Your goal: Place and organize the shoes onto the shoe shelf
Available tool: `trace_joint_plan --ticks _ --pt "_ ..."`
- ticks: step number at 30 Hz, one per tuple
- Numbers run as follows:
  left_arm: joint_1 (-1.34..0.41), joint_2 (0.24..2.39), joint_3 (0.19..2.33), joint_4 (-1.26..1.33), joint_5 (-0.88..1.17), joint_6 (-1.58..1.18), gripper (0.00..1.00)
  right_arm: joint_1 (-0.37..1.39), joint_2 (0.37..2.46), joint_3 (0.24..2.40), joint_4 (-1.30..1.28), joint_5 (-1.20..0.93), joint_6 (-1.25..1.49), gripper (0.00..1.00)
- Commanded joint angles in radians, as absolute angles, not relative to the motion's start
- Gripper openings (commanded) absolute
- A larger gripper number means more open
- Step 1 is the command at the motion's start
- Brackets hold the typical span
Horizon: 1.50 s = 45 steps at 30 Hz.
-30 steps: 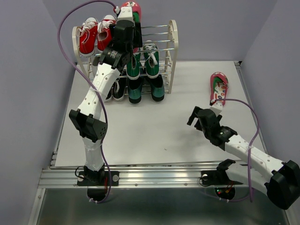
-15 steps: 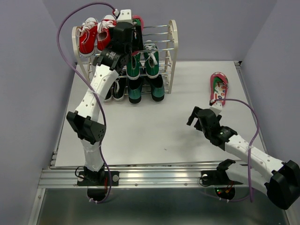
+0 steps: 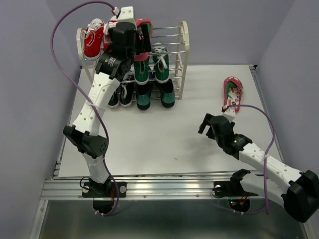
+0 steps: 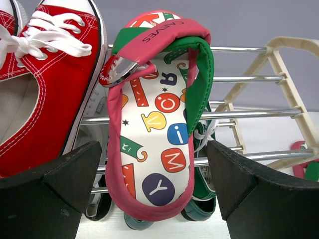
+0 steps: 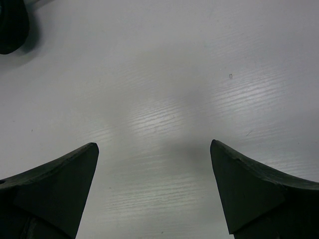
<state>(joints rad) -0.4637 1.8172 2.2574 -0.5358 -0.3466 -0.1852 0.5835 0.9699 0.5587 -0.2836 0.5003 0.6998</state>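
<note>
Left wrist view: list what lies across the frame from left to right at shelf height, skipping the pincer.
In order: red sneaker with white laces → pink flip-flop with the lettered footbed, lying on the rods → cream side frame of the shoe shelf.

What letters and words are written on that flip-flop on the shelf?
"CAEVES", as best it reads: pink strap of the flip-flop.
"Y", "M", "i", "C": coloured badges on its footbed.
Other footbed marks: an "R"; the rest not clear enough.
The other flip-flop, on the table: too small to read.
</note>
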Motion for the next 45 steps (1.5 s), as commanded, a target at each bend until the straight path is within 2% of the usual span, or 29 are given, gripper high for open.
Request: trace_joint_plan --ticks 1,8,14,15,20,24,27,35,39,45 --pt "-0.471 1.747 2.289 -0.503 -0.341 -0.187 0.99 0.578 0.971 0.604 -0.256 0.505 0.677 1.00" --pt "-0.515 1.643 2.252 -0.525 -0.354 -0.193 0.99 0.569 1.003 0.649 -0.259 0.529 0.646 1.00" --pt "-0.600 1.364 1.845 -0.420 -0.409 -0.284 0.99 0.477 1.104 0.732 -0.272 0.517 0.600 1.00" --pt "-0.632 1.323 1.701 -0.376 -0.414 -0.326 0.99 0.457 1.117 0.741 -0.268 0.508 0.580 1.00" --pt "-0.707 1.082 1.276 -0.247 -0.414 -0.481 0.99 0.313 1.227 0.834 -0.268 0.419 0.464 1.00" --pt "-0.729 0.997 1.125 -0.258 -0.306 -0.508 0.99 0.198 1.328 0.899 -0.270 0.398 0.408 1.00" --pt "-0.736 0.970 1.036 -0.300 -0.235 -0.529 0.99 0.109 1.444 0.981 -0.268 0.228 0.376 1.00" --pt "-0.742 0.858 0.904 -0.328 -0.232 -0.561 0.99 -0.076 1.653 1.120 -0.250 0.167 0.264 1.00" --pt "-0.742 0.822 0.900 -0.342 -0.264 -0.540 0.99 -0.098 1.747 1.175 -0.201 0.069 0.140 1.00" --pt "-0.742 0.799 0.905 -0.364 -0.299 -0.531 0.99 -0.107 1.825 1.213 -0.195 0.040 0.063 1.00"
